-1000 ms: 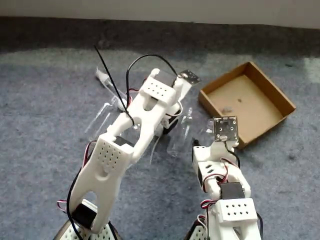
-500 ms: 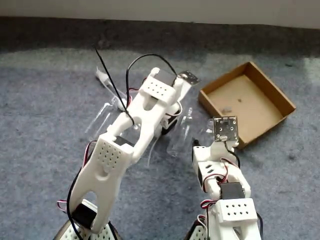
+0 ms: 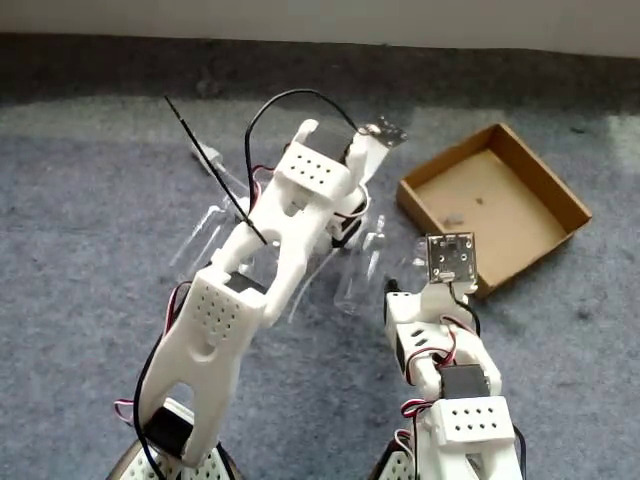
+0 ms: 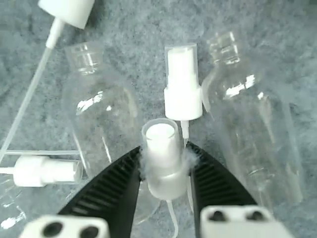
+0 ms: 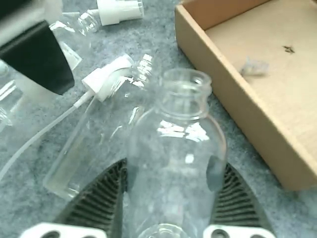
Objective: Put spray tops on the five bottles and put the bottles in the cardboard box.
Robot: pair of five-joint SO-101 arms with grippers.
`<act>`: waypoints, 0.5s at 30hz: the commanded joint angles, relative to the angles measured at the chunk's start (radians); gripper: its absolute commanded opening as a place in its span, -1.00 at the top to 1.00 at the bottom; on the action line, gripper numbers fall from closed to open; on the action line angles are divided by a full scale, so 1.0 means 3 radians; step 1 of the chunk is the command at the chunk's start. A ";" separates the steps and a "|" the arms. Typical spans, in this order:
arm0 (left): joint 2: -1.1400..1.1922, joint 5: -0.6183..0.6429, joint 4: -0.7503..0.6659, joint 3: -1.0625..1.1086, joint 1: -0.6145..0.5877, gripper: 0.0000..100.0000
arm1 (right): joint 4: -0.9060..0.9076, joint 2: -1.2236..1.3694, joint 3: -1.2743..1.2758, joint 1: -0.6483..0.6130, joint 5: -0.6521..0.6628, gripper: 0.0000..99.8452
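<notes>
Everything I work on lies on a grey-blue carpet [image 3: 80,200] with a short, fuzzy pile that runs to the near edge and both sides. Along its far side the carpet turns to a darker band [image 3: 110,62], and beyond that band a pale strip [image 3: 300,15] crosses the top of the high view. A lighter patch [image 3: 622,135] sits on the carpet at the right edge, beside the cardboard box [image 3: 556,235]. On the floor of that box lies a small clear scrap [image 5: 250,66], and a little way from it a dark speck [image 5: 288,48]. I cannot tell what either one is.
</notes>
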 commanded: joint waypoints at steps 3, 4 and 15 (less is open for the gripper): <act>-0.1025 0.0026 0.0036 0.0412 -0.0028 0.87 | -0.0095 -0.0064 -0.0043 0.0013 0.0000 0.74; -0.1164 0.0020 0.0036 0.0504 -0.0028 0.87 | -0.0095 -0.0064 -0.0043 -0.0049 0.0000 0.74; -0.2805 0.0020 0.0020 0.1281 -0.0049 0.87 | -0.0100 -0.0064 -0.0059 -0.0412 0.0000 0.74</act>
